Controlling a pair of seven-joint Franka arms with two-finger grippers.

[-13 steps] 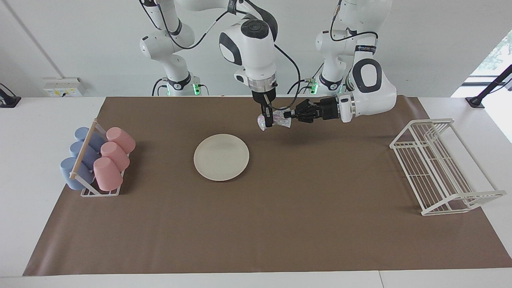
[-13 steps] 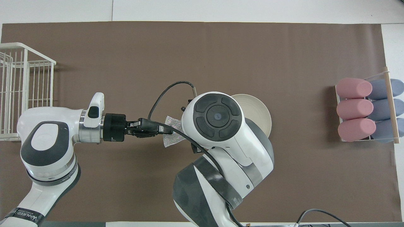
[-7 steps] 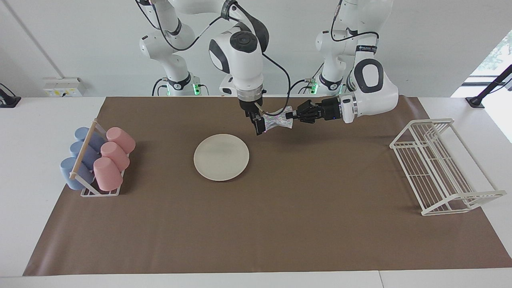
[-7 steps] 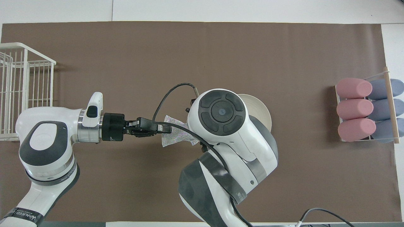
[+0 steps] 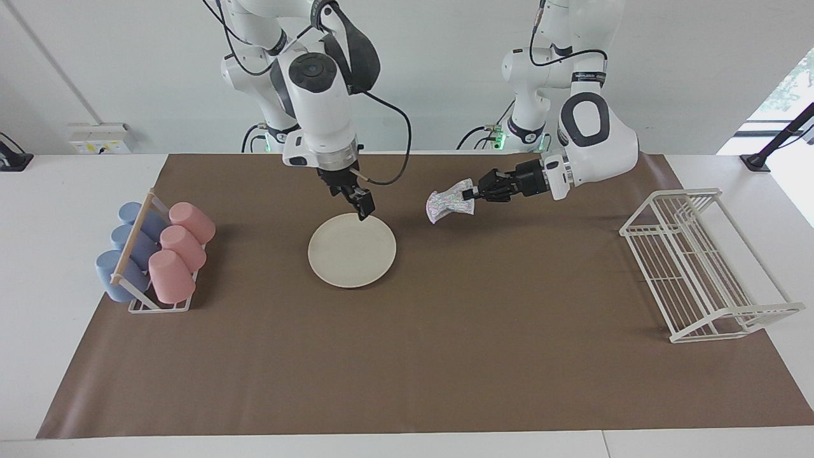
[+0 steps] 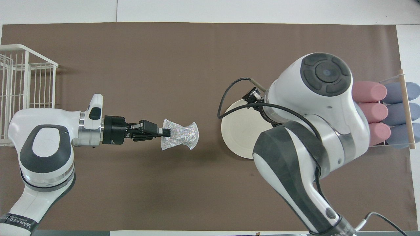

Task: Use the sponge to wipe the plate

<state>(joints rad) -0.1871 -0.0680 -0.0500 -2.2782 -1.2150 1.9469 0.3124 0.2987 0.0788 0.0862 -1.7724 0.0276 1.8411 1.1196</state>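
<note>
Six cups [image 5: 170, 251], one plate [image 5: 351, 249], one sponge [image 5: 448, 201]

White wall [image 5: 687, 76]; white table [image 5: 63, 191], brown mat [image 5: 445, 356]; daylit window [image 5: 788, 89].

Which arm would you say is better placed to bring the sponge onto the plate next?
Probably left: the left gripper is shut on the sponge, in the air beside the plate. The right gripper is open and empty, over the plate's rim.
</note>
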